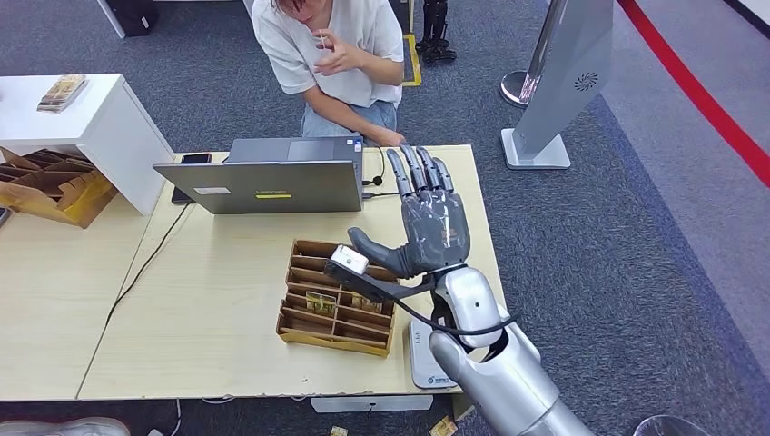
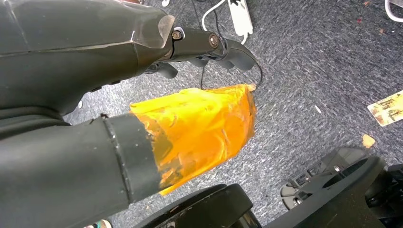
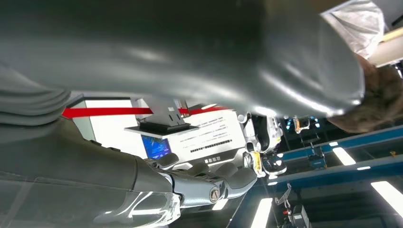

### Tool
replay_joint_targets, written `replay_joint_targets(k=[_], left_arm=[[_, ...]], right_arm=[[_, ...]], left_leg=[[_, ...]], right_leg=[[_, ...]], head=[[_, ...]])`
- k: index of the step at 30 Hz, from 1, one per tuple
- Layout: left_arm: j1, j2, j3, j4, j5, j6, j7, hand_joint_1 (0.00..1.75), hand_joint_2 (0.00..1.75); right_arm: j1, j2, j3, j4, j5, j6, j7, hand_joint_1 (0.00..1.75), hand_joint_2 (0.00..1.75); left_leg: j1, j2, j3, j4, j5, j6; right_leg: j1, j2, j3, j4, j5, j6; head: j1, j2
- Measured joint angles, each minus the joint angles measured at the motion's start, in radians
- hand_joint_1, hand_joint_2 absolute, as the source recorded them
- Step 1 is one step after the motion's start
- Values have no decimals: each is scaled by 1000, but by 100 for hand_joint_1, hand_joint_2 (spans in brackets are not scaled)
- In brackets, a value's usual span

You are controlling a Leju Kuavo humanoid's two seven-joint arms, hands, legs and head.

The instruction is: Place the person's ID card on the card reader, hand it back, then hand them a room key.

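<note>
Nearest to my camera is the right arm [image 1: 495,363], which comes up from below and ends in the right hand [image 1: 427,222]. I hold this hand raised above the bench [image 1: 218,300], fingers straight and apart, palm toward the person [image 1: 336,54]. There is nothing in it. I judge it is held up this way as if to wave.

The person sits at the far side of the bench, behind the laptop [image 1: 263,182], and holds something small and thin in a raised hand [image 1: 336,54]. It may be the card, but it is too small for me to be sure.

Under my wrist stands the cardboard tray [image 1: 338,295] with compartments; a few cards [image 1: 318,302], probably room keys, lie in it. The white device [image 1: 427,363] at the near edge, partly hidden by my arm, is likely the card reader.

My left hand [image 2: 199,47] hangs down over the carpet [image 2: 323,71], its fingers open, holding nothing.
</note>
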Motion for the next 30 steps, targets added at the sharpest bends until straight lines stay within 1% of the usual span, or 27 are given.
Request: replay_joint_targets(k=[3, 10, 16, 23, 30], left_arm=[[0, 0, 0, 0, 1, 2, 0, 0, 0], [0, 0, 0, 0, 1, 2, 0, 0, 0], [0, 0, 0, 0, -2, 1, 0, 0, 0], [-1, 0, 0, 0, -7, -4, 0, 0, 0], [-1, 0, 0, 0, -10, -8, 3, 0, 0]], right_arm=[[13, -2, 2, -29, -13, -2, -11, 0, 175], [27, -3, 33, -70, -25, 5, -36, 0, 175], [29, -1, 83, -77, -25, 14, -48, 0, 175], [29, 16, 141, -68, -37, 31, -57, 0, 175], [29, 31, 176, -46, -54, 41, -63, 0, 175]], left_leg=[[0, 0, 0, 0, 0, 0], [0, 0, 0, 0, 0, 0], [0, 0, 0, 0, 0, 0], [0, 0, 0, 0, 0, 0], [0, 0, 0, 0, 0, 0]], right_leg=[[0, 0, 0, 0, 0, 0], [0, 0, 0, 0, 0, 0], [0, 0, 0, 0, 0, 0], [0, 0, 0, 0, 0, 0], [0, 0, 0, 0, 0, 0]], head=[[0, 0], [0, 0], [0, 0], [0, 0], [0, 0]])
